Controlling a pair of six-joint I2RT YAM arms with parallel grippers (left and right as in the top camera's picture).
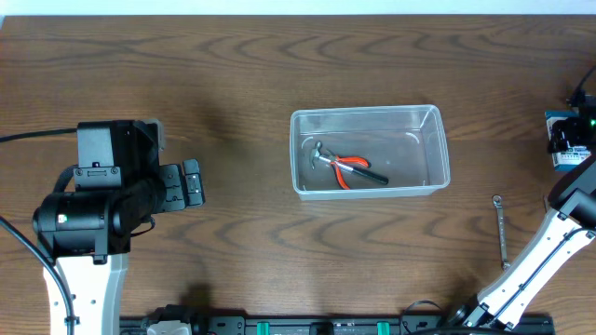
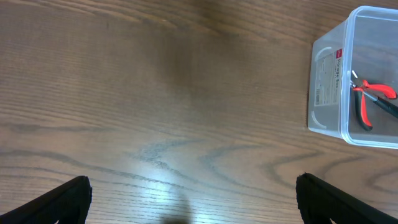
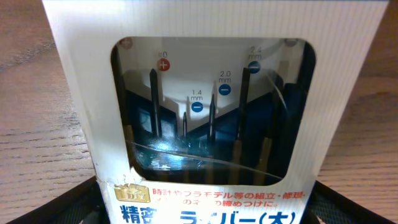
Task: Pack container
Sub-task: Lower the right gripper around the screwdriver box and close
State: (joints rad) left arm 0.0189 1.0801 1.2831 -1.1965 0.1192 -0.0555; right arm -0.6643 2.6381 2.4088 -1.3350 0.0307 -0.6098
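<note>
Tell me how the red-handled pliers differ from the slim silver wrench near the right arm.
The pliers lie inside the clear container; the wrench lies on the bare table, right of it. The pliers have red handles; the wrench is plain silver all over. The pliers fork into two handles; the wrench is one thin straight bar. Both are hand tools lying flat, and neither is held.

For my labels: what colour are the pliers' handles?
Red-orange pliers handles, best in the left wrist view.
</note>
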